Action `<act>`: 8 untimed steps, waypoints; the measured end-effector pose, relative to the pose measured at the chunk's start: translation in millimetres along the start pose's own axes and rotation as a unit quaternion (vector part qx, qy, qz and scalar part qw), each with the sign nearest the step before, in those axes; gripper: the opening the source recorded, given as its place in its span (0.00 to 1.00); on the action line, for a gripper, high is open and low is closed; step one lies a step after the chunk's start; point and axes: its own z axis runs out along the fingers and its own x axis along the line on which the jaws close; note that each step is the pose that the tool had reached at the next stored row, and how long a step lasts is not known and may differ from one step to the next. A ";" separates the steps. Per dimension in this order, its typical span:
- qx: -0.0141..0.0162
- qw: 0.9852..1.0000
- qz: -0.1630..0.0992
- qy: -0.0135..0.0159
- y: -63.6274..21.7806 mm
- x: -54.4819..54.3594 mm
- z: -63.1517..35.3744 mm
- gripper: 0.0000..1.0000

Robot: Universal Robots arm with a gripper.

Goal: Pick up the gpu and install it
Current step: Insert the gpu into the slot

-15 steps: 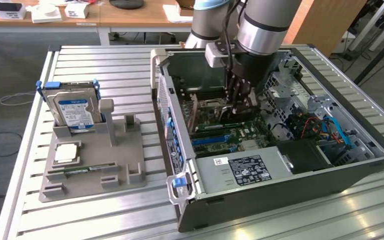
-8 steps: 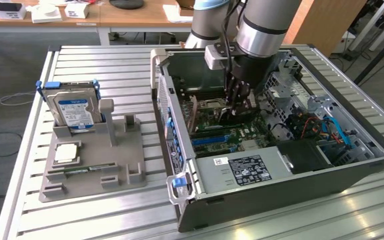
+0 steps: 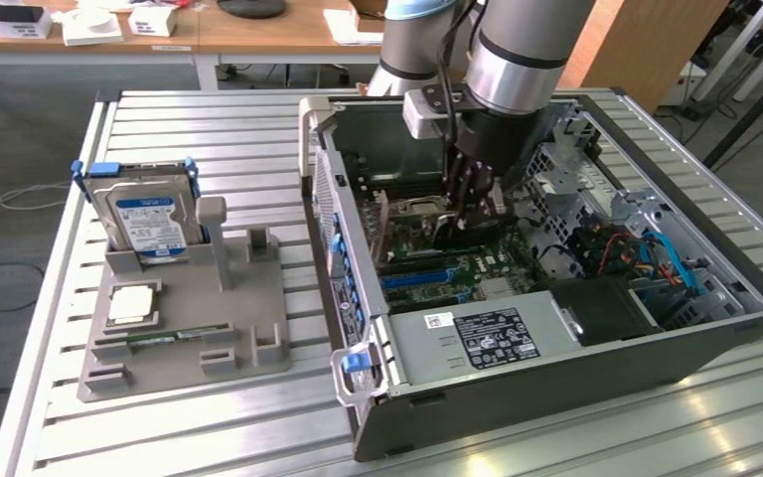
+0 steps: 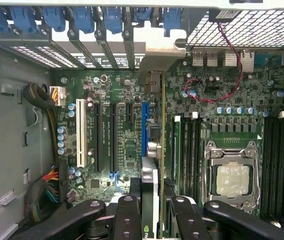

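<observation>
Black gripper half closed, clamping the gpu edge-on from both sides. The gpu stands upright along the blue slot of the green motherboard, inside the open computer case. In the exterior view, the hard drive is at 9 o'clock from the case.

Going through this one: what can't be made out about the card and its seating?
Wrist view: the gpu is edge-on and covers the slot beneath, so its seating is hidden.
Wrist view: its near end is cut off by the frame edge, between the fingers of the gripper.
Exterior view: the gripper and arm hide most of the gpu.
</observation>
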 end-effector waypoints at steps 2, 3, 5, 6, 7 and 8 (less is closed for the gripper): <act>0.000 1.000 0.000 0.000 0.2 0.1 2.1 0.27; 0.000 1.000 0.000 0.000 0.3 0.1 3.6 0.27; 0.000 1.000 0.000 0.000 0.5 0.1 6.3 0.27; 0.000 1.000 0.000 0.000 0.6 0.1 7.7 0.27; 0.000 1.000 0.000 0.000 0.6 0.1 8.9 0.27; 0.000 1.000 0.000 0.000 0.7 0.1 9.8 0.27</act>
